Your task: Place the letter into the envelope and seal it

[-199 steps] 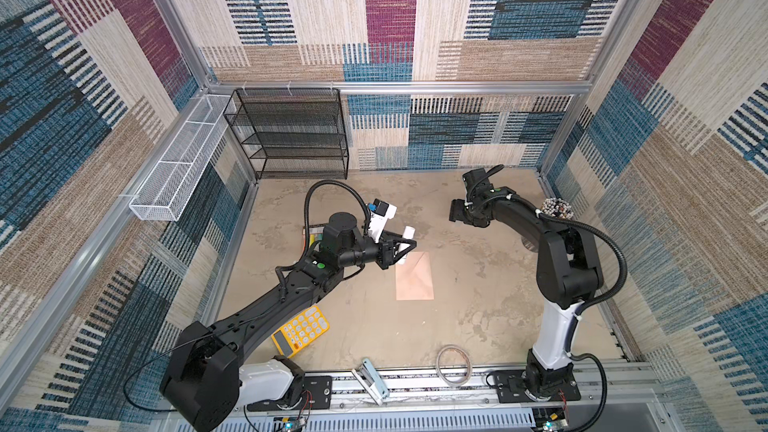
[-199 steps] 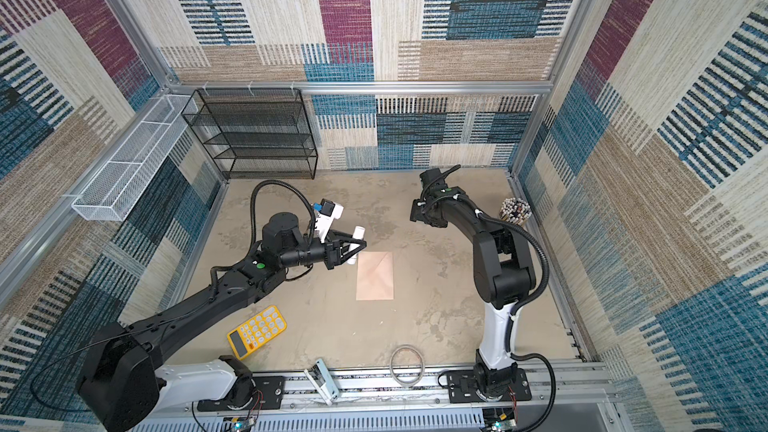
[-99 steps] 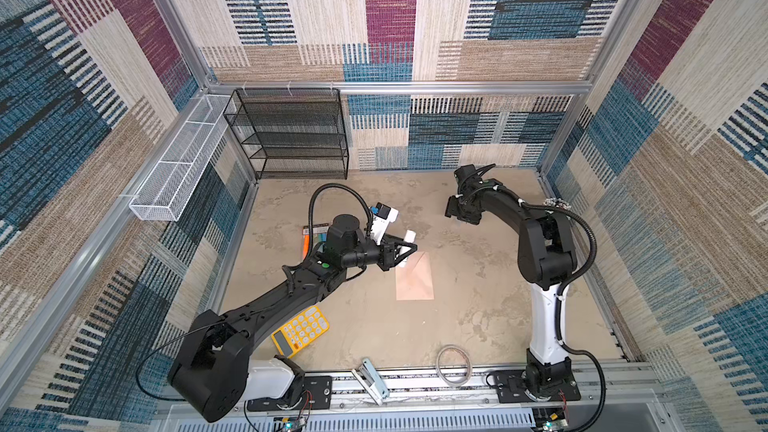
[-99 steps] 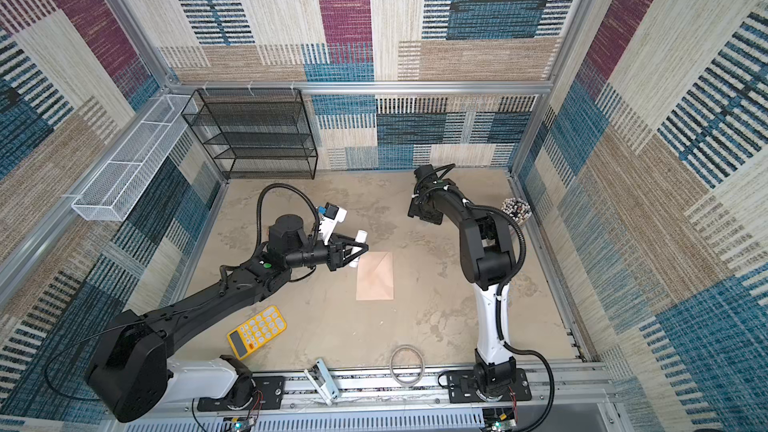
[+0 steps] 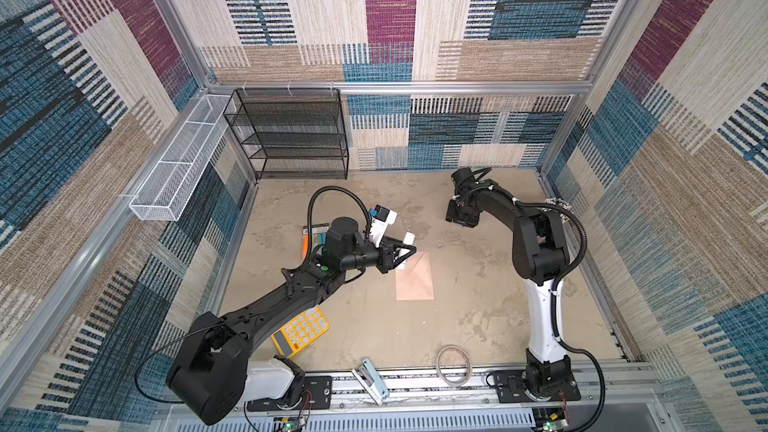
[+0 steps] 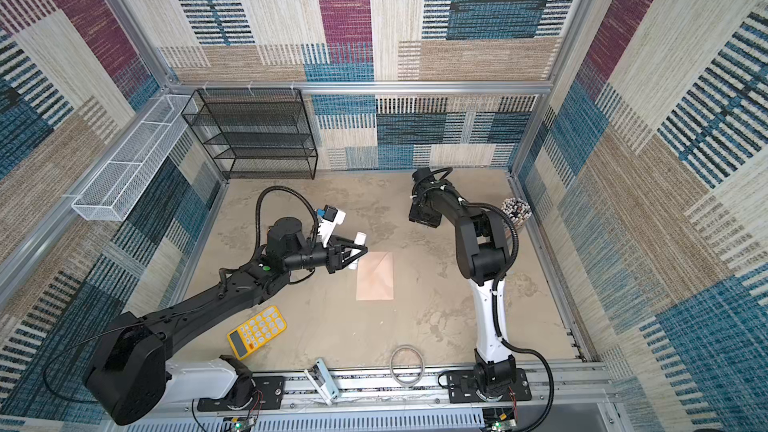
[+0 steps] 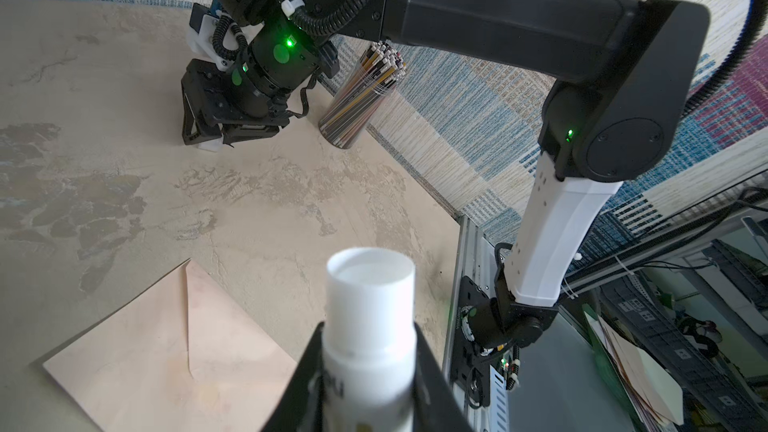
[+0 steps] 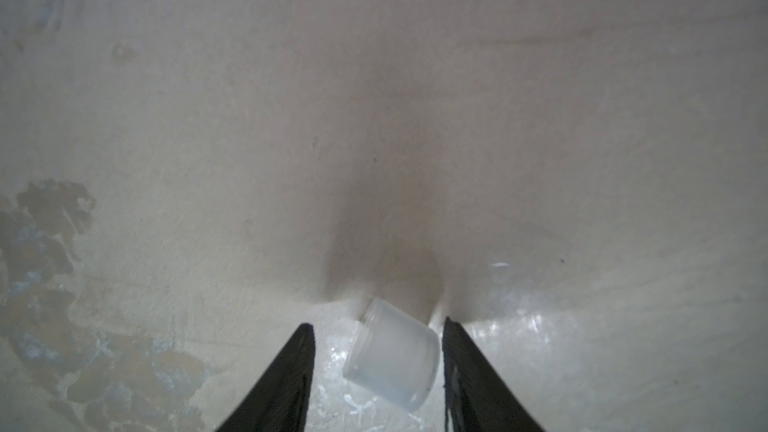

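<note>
The pale pink envelope point(image 5: 415, 280) point(image 6: 376, 278) point(image 7: 166, 359) lies flat mid-table, seam side up. The letter is out of view. My left gripper point(image 5: 409, 252) point(image 6: 363, 250) point(image 7: 369, 328) is shut on a white glue stick tube point(image 7: 370, 292), held upright well above the envelope's far left corner. My right gripper point(image 5: 459, 220) point(image 6: 424, 222) point(image 8: 379, 323) points down at the table towards the back right. Its jaws straddle a small translucent cap point(image 8: 392, 361) lying tilted on the surface. One finger is almost against the cap and a gap shows on the other side.
A yellow calculator point(image 5: 301, 331) lies front left. A clear cup of pencils point(image 6: 515, 211) stands by the right wall. A black mesh shelf point(image 5: 291, 135) and a white wire basket point(image 5: 178, 172) stand at the back left. A wire ring point(image 5: 453, 365) lies at the front edge.
My right gripper has swung down towards the table and its jaws have narrowed around the cap. My left gripper has stayed nearly still with the tube.
</note>
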Controlling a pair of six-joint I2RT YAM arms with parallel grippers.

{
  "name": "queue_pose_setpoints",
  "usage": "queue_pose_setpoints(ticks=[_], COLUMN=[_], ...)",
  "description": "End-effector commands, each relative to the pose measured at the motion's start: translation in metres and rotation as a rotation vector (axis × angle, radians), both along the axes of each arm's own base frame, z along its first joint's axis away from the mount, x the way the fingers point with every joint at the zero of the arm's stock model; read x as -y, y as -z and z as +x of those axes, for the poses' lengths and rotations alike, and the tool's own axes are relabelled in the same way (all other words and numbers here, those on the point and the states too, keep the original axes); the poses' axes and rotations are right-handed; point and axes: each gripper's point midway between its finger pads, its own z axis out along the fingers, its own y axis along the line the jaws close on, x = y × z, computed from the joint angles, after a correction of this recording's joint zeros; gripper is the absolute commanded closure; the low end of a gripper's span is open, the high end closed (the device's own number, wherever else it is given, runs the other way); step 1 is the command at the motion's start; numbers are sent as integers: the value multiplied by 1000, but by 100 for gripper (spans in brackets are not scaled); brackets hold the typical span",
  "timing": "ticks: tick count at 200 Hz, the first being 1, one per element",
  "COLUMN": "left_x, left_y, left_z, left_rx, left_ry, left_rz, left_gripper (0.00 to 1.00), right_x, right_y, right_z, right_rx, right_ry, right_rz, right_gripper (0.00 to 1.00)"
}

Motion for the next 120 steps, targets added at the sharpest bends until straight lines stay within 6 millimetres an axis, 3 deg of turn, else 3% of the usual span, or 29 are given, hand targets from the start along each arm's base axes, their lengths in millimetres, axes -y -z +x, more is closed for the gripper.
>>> queue_pose_setpoints(ticks=[1, 70, 120], left_x=[0, -3, -7], left_y=[-10, -14, -20], left_z=[0, -2, -7], left_rx=[27, 36, 47], left_ry=[5, -1, -2], left_rz=[-32, -35, -34], left_gripper=[100, 100, 100], right_x=[3, 2, -4], right_y=[1, -4, -17], right_z=[2, -2, -25], right_rx=[-2, 3, 4], right_ry=[15, -6, -40], right_rz=[-17, -70, -136], right_gripper=[51, 64, 66])
